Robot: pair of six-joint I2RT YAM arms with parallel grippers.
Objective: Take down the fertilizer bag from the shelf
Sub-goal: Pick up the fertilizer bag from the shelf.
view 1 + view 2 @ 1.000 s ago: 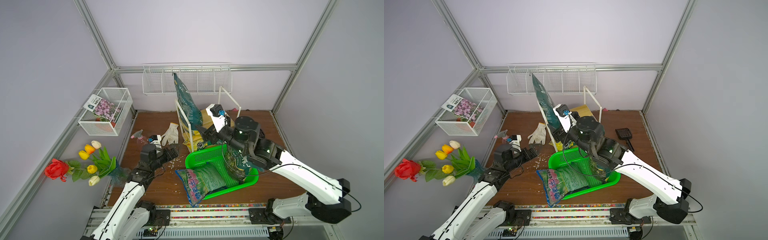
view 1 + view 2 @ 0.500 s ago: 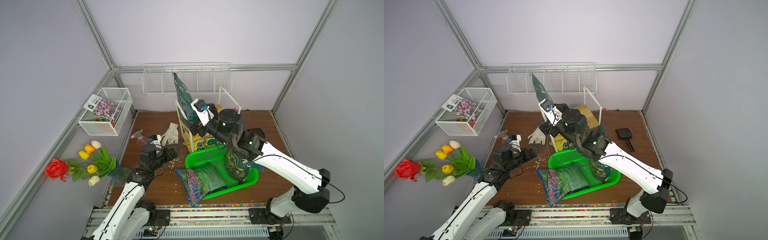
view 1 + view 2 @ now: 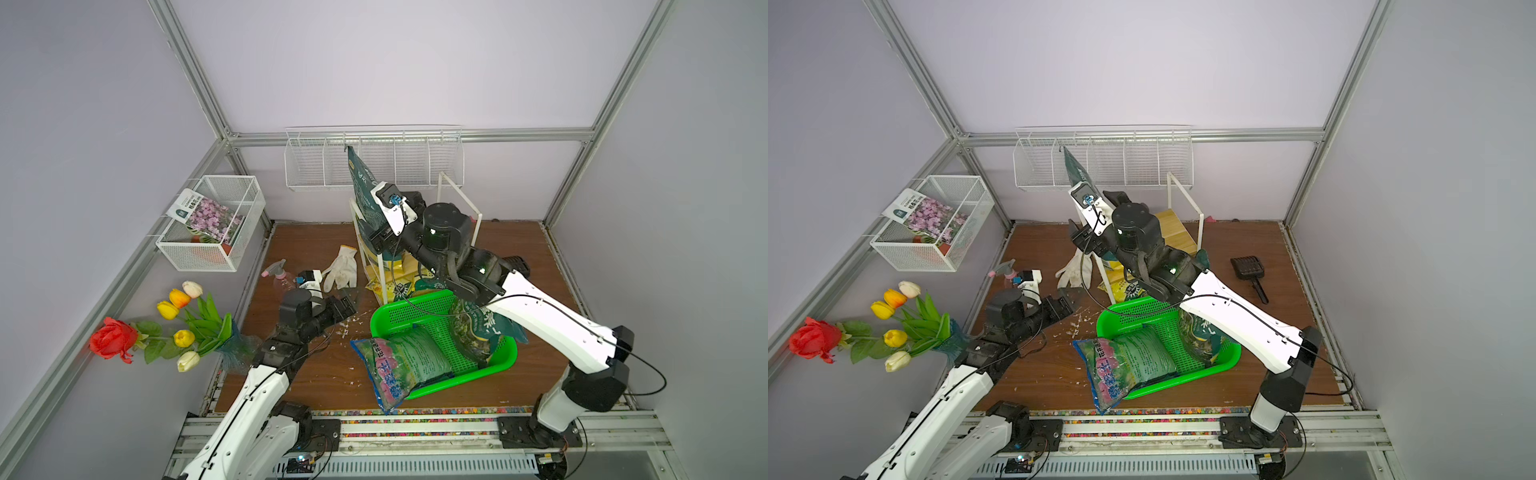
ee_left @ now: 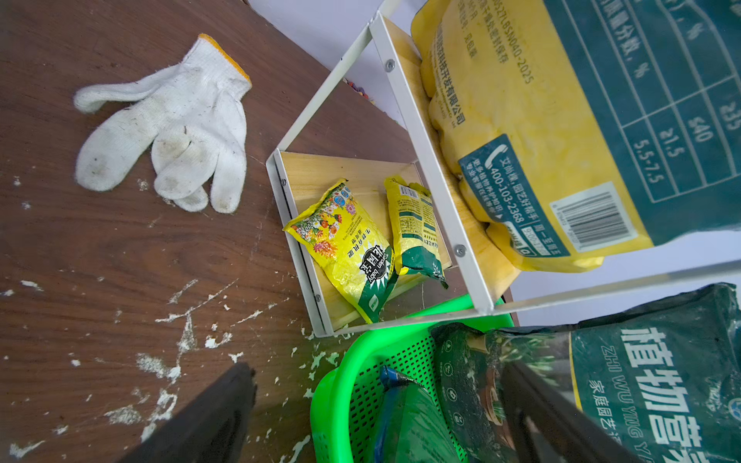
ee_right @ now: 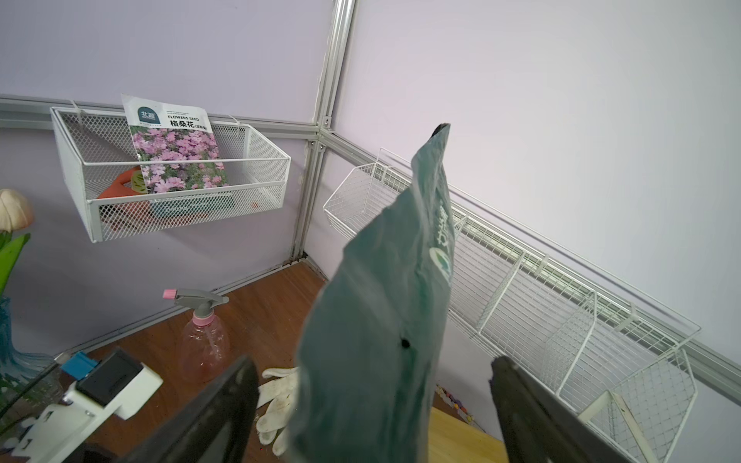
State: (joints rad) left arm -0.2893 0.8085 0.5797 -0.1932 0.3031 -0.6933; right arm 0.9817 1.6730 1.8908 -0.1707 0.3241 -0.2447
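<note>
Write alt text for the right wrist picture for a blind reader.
A tall dark green fertilizer bag stands upright between the fingers of the open right claw, ungripped. Behind hang a white wire rack and a mesh basket holding a flower seed packet; a pink spray bottle and white glove sit on the brown table.

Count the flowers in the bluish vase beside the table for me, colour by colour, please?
Red rose: 1
Orange tulip: 1
Yellow tulips: 2
White or cream tulips: 2
Total: 6 flowers
</note>
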